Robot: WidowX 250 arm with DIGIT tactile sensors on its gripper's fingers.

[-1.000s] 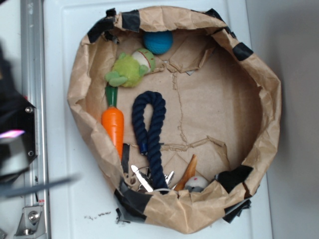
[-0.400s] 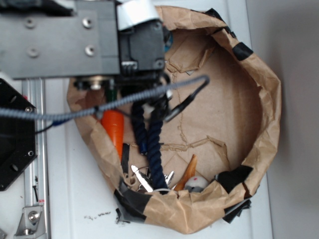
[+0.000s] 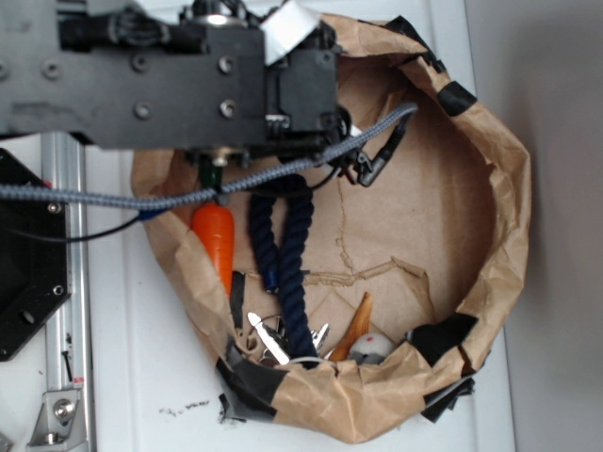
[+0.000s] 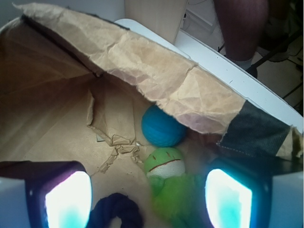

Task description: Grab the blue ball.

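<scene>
Swung in over the crumpled brown paper basket (image 3: 490, 188), the gripper (image 4: 148, 199), fingers apart, risks snagging the green plush toy (image 4: 166, 183) beside the small teal-blue ball (image 4: 163, 126).

Black, boxy robot arm (image 3: 170, 80) of flat plates and blocky housings, dotted with small round silver screws on top. White label or tape patch (image 3: 287, 24) stuck near the far end of the arm. Grey braided cable (image 3: 188, 193) running along the lower edge, curving up to a black connector, with a thin black wire beside it and a small blue touch along the cable. Black octagonal base plate (image 3: 28, 254) with silver bolts at the left. In the wrist view, two dark-framed gripper fingers (image 4: 61, 194) with glossy pale pads, washed out white with a cyan tint.
</scene>
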